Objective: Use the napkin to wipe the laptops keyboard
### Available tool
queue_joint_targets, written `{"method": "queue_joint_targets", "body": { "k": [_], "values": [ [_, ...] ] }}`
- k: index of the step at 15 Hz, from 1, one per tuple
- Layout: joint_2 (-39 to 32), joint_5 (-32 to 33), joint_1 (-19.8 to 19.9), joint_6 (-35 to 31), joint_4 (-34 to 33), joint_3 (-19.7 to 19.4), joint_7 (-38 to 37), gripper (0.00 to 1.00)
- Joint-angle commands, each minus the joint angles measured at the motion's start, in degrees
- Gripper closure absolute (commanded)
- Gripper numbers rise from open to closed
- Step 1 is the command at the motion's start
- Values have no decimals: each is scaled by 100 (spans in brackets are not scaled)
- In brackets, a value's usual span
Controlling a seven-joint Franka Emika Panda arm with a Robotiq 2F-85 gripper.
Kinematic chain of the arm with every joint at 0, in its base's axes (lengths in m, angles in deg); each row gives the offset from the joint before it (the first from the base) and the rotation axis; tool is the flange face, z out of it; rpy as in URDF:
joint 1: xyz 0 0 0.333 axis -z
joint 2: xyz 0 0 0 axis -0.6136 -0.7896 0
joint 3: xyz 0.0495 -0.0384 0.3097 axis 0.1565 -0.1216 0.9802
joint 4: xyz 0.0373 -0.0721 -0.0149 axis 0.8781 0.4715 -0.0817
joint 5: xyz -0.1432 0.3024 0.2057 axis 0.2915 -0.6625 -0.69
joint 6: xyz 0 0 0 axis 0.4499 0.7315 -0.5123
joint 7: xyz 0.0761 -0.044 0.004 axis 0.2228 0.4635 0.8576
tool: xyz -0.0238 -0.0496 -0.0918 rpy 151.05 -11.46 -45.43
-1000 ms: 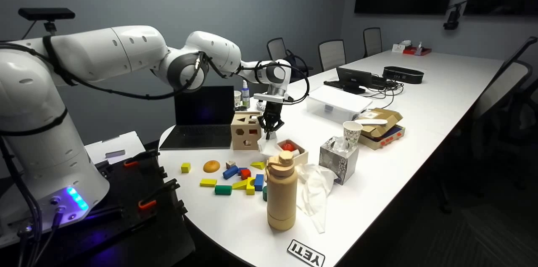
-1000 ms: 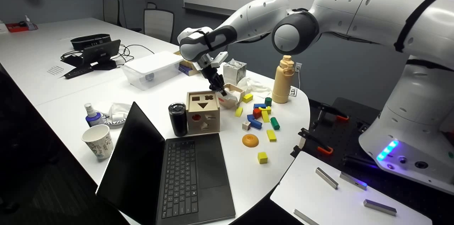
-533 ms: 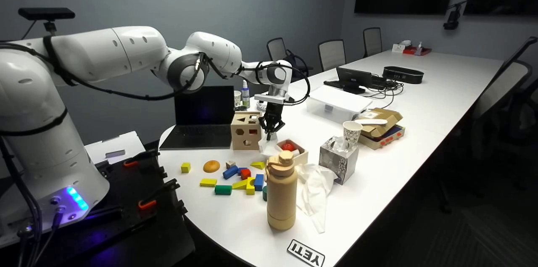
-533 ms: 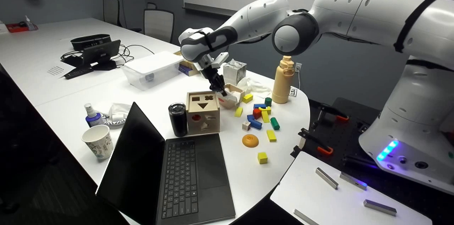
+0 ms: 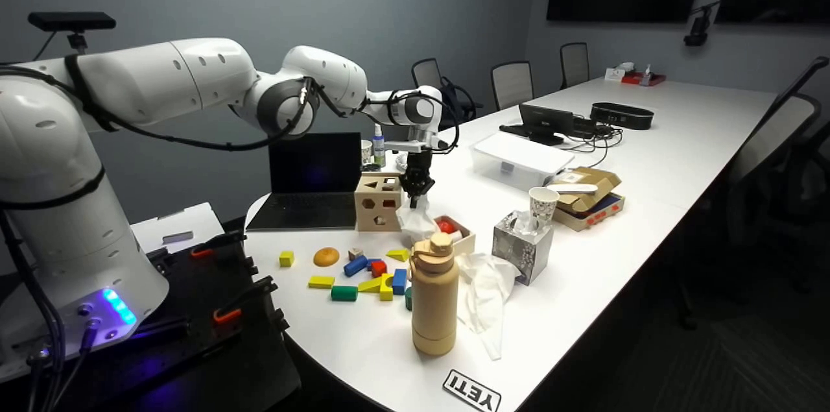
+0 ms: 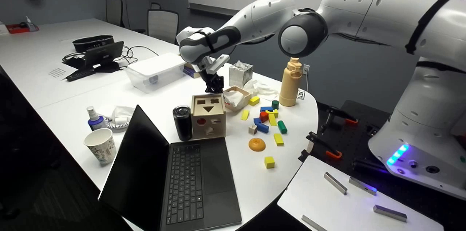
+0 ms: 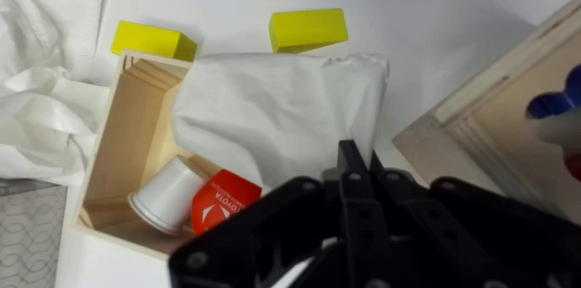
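The napkin (image 7: pixel 277 111) is white, thin and creased. My gripper (image 7: pixel 361 149) is shut on its edge, and the rest hangs over the open wooden tray. The napkin also shows in both exterior views (image 5: pixel 417 222) (image 6: pixel 234 98). The gripper (image 5: pixel 415 199) is just behind the shape-sorter box, and its fingertips are partly hidden in an exterior view (image 6: pixel 215 87). The black laptop (image 6: pixel 136 169) stands open with a dark screen. Its keyboard (image 6: pixel 185 183) faces up; the laptop also shows in an exterior view (image 5: pixel 314 162). The gripper is apart from the laptop, with the sorter box between them.
The wooden shape-sorter box (image 6: pixel 208 116) and a black tumbler (image 6: pixel 182 122) stand beside the laptop. The tray (image 7: pixel 115 143) holds a white cup and a red item. Several blocks (image 6: pixel 278 139), a tan bottle (image 5: pixel 435 295) and a tissue box (image 5: pixel 522 250) are near.
My gripper has moved away from the tray with the napkin. The napkin hangs longer below the fingers. The sorter box has shifted very slightly.
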Motion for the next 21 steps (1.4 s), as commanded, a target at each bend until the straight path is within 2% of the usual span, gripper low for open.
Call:
{"method": "queue_joint_targets", "body": {
  "k": [1,5,9,13,17,21],
  "values": [
    [301,-48,-128,-147,307,-35,-1060,100],
    [416,-6,-266,-252,305,-25,-1882,100],
    [597,2,-422,-185,328,3,-2327,100],
    [791,-75,-529,-22,395,170,-2332,100],
    [922,-180,-594,330,465,537,-2184,100],
    [1020,-206,-702,359,605,859,-2342,100]
  ]
}}
